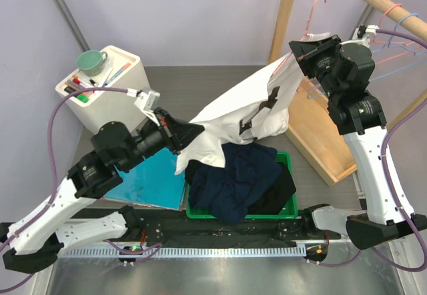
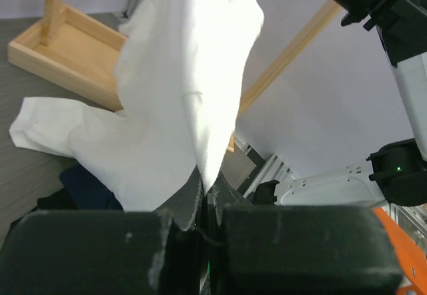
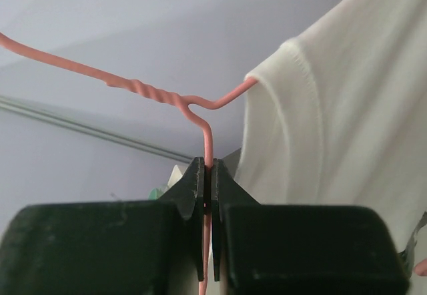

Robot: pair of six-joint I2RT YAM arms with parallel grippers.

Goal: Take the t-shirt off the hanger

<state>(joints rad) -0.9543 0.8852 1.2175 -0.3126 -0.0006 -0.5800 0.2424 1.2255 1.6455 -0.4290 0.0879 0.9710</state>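
1. White t-shirt [image 1: 247,101] fabric, printed with a black shape, was seen stretched in the air as a slanted band above the surface [image 1: 200,88], from upper right down to lower left.
2. The upper end of the t-shirt was carried on a pink wire hanger [image 3: 157,93] beside a wooden rack [image 1: 285,15]; in the right wrist view one wire shoulder was seen running into a ribbed opening of the cloth.
3. The right tool [image 3: 208,173] was shut tight on the hanger's wire just below the twisted neck, with the jaws pressed together around it.
4. The left tool [image 2: 202,200] was closed on a lower fold of the t-shirt, the cloth being pinched between the fingers with no gap seen.
5. The long axis of the garment was thus laid along the line between the two tools: the hanger lay up and to the right of the left tool.
6. The left arm was judged the nearer to the loose body of the garment, so a pull down and left, away from the hanger, was judged the move most likely to slide the cloth off the wire.
7. Below the band, a green bin [image 1: 280,213] holding dark clothes [image 1: 233,181] was placed on the surface, just beside a blue sheet [image 1: 150,178].
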